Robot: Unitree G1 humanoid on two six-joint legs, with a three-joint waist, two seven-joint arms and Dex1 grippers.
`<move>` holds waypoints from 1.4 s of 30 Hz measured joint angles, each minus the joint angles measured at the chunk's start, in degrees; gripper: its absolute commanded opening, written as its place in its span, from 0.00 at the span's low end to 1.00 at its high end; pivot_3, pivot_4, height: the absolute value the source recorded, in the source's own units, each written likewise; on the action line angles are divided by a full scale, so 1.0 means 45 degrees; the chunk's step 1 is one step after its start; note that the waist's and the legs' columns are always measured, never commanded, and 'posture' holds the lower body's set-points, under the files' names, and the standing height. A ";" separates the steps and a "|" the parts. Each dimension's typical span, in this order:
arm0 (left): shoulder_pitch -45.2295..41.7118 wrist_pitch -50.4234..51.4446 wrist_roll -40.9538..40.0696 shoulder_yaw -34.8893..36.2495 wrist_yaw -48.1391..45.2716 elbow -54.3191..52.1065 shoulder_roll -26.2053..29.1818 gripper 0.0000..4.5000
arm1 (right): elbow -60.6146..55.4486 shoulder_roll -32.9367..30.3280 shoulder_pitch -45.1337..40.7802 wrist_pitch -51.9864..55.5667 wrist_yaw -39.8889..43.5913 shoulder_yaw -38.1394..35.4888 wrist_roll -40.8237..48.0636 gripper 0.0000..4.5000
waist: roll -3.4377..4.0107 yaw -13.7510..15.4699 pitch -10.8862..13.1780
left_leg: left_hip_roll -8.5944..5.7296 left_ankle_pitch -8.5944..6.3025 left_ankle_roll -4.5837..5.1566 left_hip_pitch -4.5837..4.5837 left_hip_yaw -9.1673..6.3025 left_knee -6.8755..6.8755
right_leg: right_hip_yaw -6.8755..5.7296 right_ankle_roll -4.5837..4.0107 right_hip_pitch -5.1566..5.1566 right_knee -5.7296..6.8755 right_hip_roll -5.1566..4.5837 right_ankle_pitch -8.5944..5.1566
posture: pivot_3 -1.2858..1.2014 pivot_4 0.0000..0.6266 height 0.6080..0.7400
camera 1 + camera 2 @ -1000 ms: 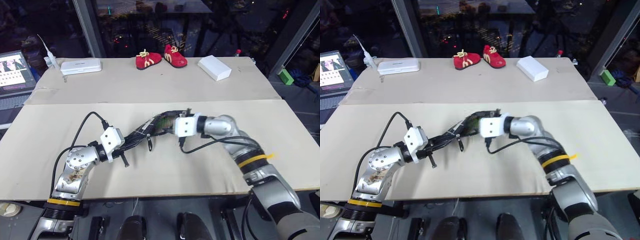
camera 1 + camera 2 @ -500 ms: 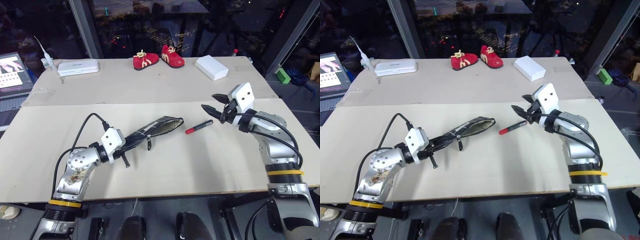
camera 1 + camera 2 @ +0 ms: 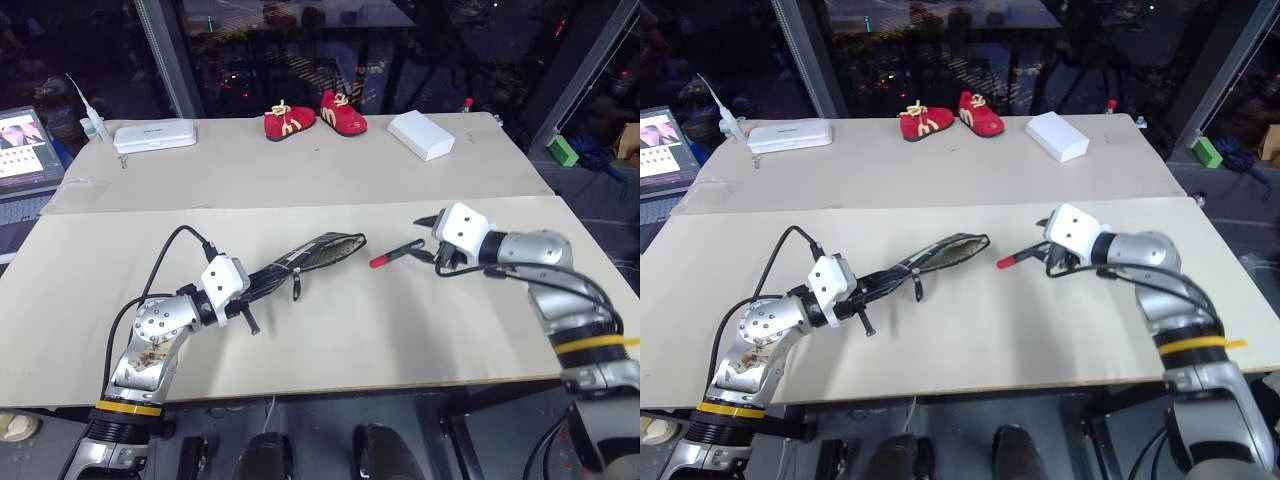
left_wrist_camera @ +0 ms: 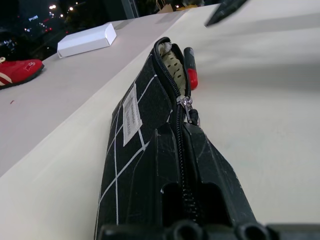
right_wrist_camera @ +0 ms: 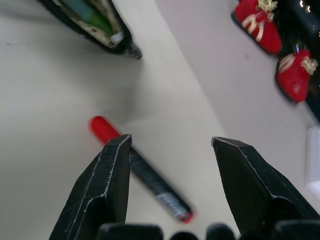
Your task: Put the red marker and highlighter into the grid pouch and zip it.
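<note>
From the head views: held up above the beige table (image 3: 330, 330), the grid pouch (image 3: 300, 262), one end clamped in the clenched fingers of the left gripper (image 3: 245, 290), the open mouth pointing toward about two o'clock across the board. Resting flat just past that mouth, apart from it, the red marker (image 3: 397, 254), red cap end toward the pouch. Hovering at the marker's far end, toward three o'clock from it, the right gripper (image 3: 428, 236), fingers spread and empty, not yet closing on anything. Standing far back at twelve o'clock, a pair of red shoes (image 3: 315, 114), with a white box (image 3: 426, 134) at about one o'clock.

From the left wrist view: running away between the shut fingers, the zipper line of the pouch, the white label (image 4: 131, 120) on its side, the zipper pull (image 4: 188, 109) sitting partway along, the mouth beyond it gaping. Showing just past the mouth, the marker's red tip.

From the right wrist view: lying between the two parted fingers (image 5: 102, 190), the marker on the bare table. Peeking out of the pouch mouth, something green, most probably the highlighter (image 5: 92, 14), so already inside.

Judging from this: highlighter step looking done; marker remaining outside, waiting for picking and inserting; zipping not yet started.
</note>
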 measured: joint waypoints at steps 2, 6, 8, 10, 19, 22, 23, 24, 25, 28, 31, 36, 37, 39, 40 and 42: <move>0.0008 -0.0012 0.0001 -0.0002 0.0002 0.0002 -0.0007 0.00 | 0.1293 0.0315 -0.0806 -0.0772 0.0626 0.0471 -0.0309 0.64 | 0.0000 0.0012 0.0000 | 0.0000 0.0000 0.0000 -0.0012 0.0003 0.0000 | -0.0004 -0.0001 -0.0006 0.0001 -0.0003 0.0001 | 0.52 0.24 1.00; 0.0065 -0.0026 0.0005 0.0000 0.0053 -0.0010 -0.0026 0.00 | 0.3946 0.1029 -0.2209 -0.2347 0.1565 0.1452 -0.1138 0.64 | 0.0001 0.0063 0.0000 | -0.0006 0.0000 0.0000 -0.0019 0.0015 0.0000 | -0.0005 -0.0002 -0.0009 -0.0002 -0.0020 0.0002 | 0.52 0.24 1.00; 0.0087 -0.0027 0.0006 0.0012 0.0131 -0.0020 -0.0038 0.00 | 0.5078 0.1306 -0.2835 -0.2970 0.1684 0.1780 -0.1534 0.64 | 0.0002 0.0072 0.0000 | -0.0006 0.0000 0.0000 -0.0019 0.0017 0.0000 | -0.0004 -0.0002 -0.0009 -0.0002 -0.0025 0.0002 | 0.52 0.24 1.00; 0.0135 -0.0027 0.0007 0.0018 0.0177 -0.0055 -0.0042 0.00 | 0.6534 0.1679 -0.3665 -0.3546 0.1514 0.1995 -0.2087 0.64 | 0.0004 0.0070 0.0001 | -0.0005 0.0001 0.0000 -0.0018 0.0019 0.0000 | -0.0005 -0.0004 -0.0011 0.0001 -0.0024 0.0003 | 0.52 0.24 1.00; 0.0421 -0.0029 0.0008 0.0036 0.0419 -0.0184 -0.0040 0.00 | 0.9836 0.1963 -0.5190 -0.4636 0.1632 0.2398 -0.3470 0.64 | 0.0010 0.0082 0.0004 | 0.0000 0.0001 -0.0002 -0.0020 0.0018 -0.0001 | -0.0011 -0.0007 -0.0015 0.0014 -0.0035 0.0004 | 0.52 0.24 1.00; 0.0490 -0.0028 0.0008 0.0038 0.0457 -0.0193 -0.0036 0.00 | 1.0207 0.1923 -0.5351 -0.4629 0.2218 0.2375 -0.3503 0.64 | 0.0011 0.0076 0.0005 | 0.0001 0.0002 -0.0004 -0.0017 0.0018 -0.0001 | -0.0011 -0.0008 -0.0015 0.0019 -0.0034 0.0004 | 0.52 0.24 1.00; 0.0490 -0.0028 0.0008 0.0038 0.0484 -0.0195 -0.0036 0.00 | 1.0286 0.1923 -0.5428 -0.4626 0.2267 0.2363 -0.3518 0.64 | 0.0012 0.0056 0.0005 | 0.0001 0.0002 -0.0004 -0.0014 0.0019 -0.0001 | -0.0010 -0.0009 -0.0015 0.0021 -0.0033 0.0005 | 0.52 0.24 1.00; 0.0491 -0.0028 0.0008 0.0038 0.0506 -0.0206 -0.0036 0.00 | 1.0354 0.1920 -0.5514 -0.4625 0.2250 0.2354 -0.3577 0.64 | 0.0012 0.0034 0.0005 | 0.0003 0.0002 -0.0005 -0.0011 0.0018 -0.0001 | -0.0010 -0.0010 -0.0015 0.0024 -0.0032 0.0005 | 0.52 0.24 1.00; 0.0494 -0.0028 0.0008 0.0038 0.0520 -0.0231 -0.0036 0.00 | 1.0459 0.1920 -0.5629 -0.4616 0.2156 0.2357 -0.3738 0.64 | 0.0013 0.0018 0.0005 | 0.0003 0.0002 -0.0005 -0.0011 0.0019 -0.0001 | -0.0010 -0.0010 -0.0016 0.0027 -0.0032 0.0005 | 0.52 0.24 1.00; 0.0509 -0.0028 0.0007 0.0038 0.0527 -0.0284 -0.0035 0.00 | 1.0639 0.1942 -0.5801 -0.4566 0.1703 0.2357 -0.3999 0.64 | 0.0013 0.0014 0.0005 | 0.0005 0.0003 -0.0007 -0.0011 0.0018 -0.0001 | -0.0011 -0.0011 -0.0016 0.0028 -0.0032 0.0005 | 0.52 0.24 1.00; 0.0544 -0.0029 0.0007 0.0037 0.0527 -0.0308 -0.0035 0.00 | 1.0824 0.2056 -0.5843 -0.4345 0.1343 0.2357 -0.4241 0.64 | 0.0013 0.0019 0.0005 | 0.0005 0.0003 -0.0007 -0.0013 0.0019 -0.0001 | -0.0011 -0.0011 -0.0016 0.0026 -0.0036 0.0005 | 0.52 0.24 1.00; 0.0559 -0.0028 0.0007 0.0037 0.0534 -0.0323 -0.0036 0.00 | 1.1130 0.2202 -0.5844 -0.4036 0.1160 0.2381 -0.4548 0.64 | 0.0013 0.0029 0.0006 | 0.0004 0.0003 -0.0008 -0.0014 0.0019 -0.0001 | -0.0011 -0.0011 -0.0016 0.0025 -0.0035 0.0005 | 0.52 0.24 1.00; 0.0559 -0.0028 0.0007 0.0038 0.0542 -0.0326 -0.0035 0.00 | 1.1186 0.2217 -0.5844 -0.4003 0.1115 0.2406 -0.4700 0.64 | 0.0013 0.0028 0.0006 | 0.0004 0.0003 -0.0008 -0.0014 0.0019 -0.0001 | -0.0011 -0.0011 -0.0016 0.0025 -0.0035 0.0005 | 0.52 0.24 1.00; 0.0560 -0.0027 0.0007 0.0037 0.0559 -0.0333 -0.0036 0.00 | 1.1255 0.2259 -0.5847 -0.3946 0.1024 0.2447 -0.4856 0.64 | 0.0014 0.0019 0.0006 | 0.0004 0.0003 -0.0008 -0.0014 0.0019 -0.0001 | -0.0011 -0.0011 -0.0017 0.0026 -0.0035 0.0005 | 0.52 0.24 1.00; 0.0561 -0.0026 0.0006 0.0038 0.0573 -0.0338 -0.0036 0.00 | 1.1339 0.2336 -0.5875 -0.3882 0.0908 0.2463 -0.4967 0.64 | 0.0014 0.0007 0.0006 | 0.0004 0.0003 -0.0008 -0.0012 0.0019 -0.0001 | -0.0011 -0.0011 -0.0016 0.0027 -0.0033 0.0005 | 0.52 0.24 1.00; 0.0562 -0.0024 0.0007 0.0036 0.0587 -0.0346 -0.0037 0.00 | 1.1437 0.2505 -0.5897 -0.3766 0.0728 0.2505 -0.5128 0.64 | 0.0015 -0.0016 0.0006 | 0.0004 0.0004 -0.0009 -0.0012 0.0020 -0.0001 | -0.0011 -0.0011 -0.0017 0.0029 -0.0032 0.0006 | 0.52 0.24 1.00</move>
